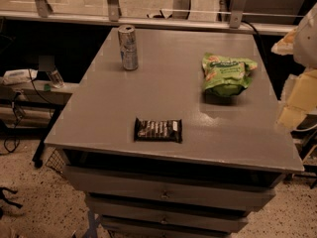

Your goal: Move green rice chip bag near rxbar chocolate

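Observation:
The green rice chip bag lies on the grey cabinet top, at the right and towards the back. It is puffy, with a darker green band and orange chip pictures. The rxbar chocolate, a flat dark bar with white lettering, lies near the front edge at the middle, well apart from the bag. My gripper shows only as pale blurred shapes at the right edge of the view, beside the cabinet's right side and to the right of the bag, touching nothing.
A tall silver drink can stands upright at the back left of the top. The cabinet has drawers below its front edge. A low side table with small items stands to the left, and a railing runs behind.

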Controlling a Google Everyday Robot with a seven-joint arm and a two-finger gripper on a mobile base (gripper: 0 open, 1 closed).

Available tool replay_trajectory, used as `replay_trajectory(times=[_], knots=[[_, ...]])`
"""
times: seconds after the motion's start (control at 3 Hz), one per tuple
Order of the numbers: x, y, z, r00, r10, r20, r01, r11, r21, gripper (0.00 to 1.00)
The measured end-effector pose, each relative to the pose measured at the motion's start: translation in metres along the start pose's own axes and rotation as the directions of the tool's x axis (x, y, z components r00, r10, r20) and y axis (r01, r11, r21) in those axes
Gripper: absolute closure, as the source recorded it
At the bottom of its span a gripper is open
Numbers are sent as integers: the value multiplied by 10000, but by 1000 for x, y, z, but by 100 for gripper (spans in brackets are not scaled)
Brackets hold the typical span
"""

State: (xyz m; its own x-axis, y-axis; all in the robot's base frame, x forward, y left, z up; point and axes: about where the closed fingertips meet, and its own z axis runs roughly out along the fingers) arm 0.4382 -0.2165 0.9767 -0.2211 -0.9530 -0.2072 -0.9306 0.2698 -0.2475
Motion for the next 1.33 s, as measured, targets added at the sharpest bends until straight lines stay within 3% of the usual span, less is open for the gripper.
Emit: replay_trajectory(times=[0.33, 0.67, 1.0, 1.33], knots=[[0, 0, 0, 10000, 0, 1, 0, 10000, 2, 0], [-2, -26, 3, 9970, 761, 129, -765, 9967, 290, 0], [-13, -62, 16, 9780, 2048, 395, -2065, 9774, 456, 0], [-19, -87, 38, 9237, 3790, 562, -3808, 9243, 258, 0]])
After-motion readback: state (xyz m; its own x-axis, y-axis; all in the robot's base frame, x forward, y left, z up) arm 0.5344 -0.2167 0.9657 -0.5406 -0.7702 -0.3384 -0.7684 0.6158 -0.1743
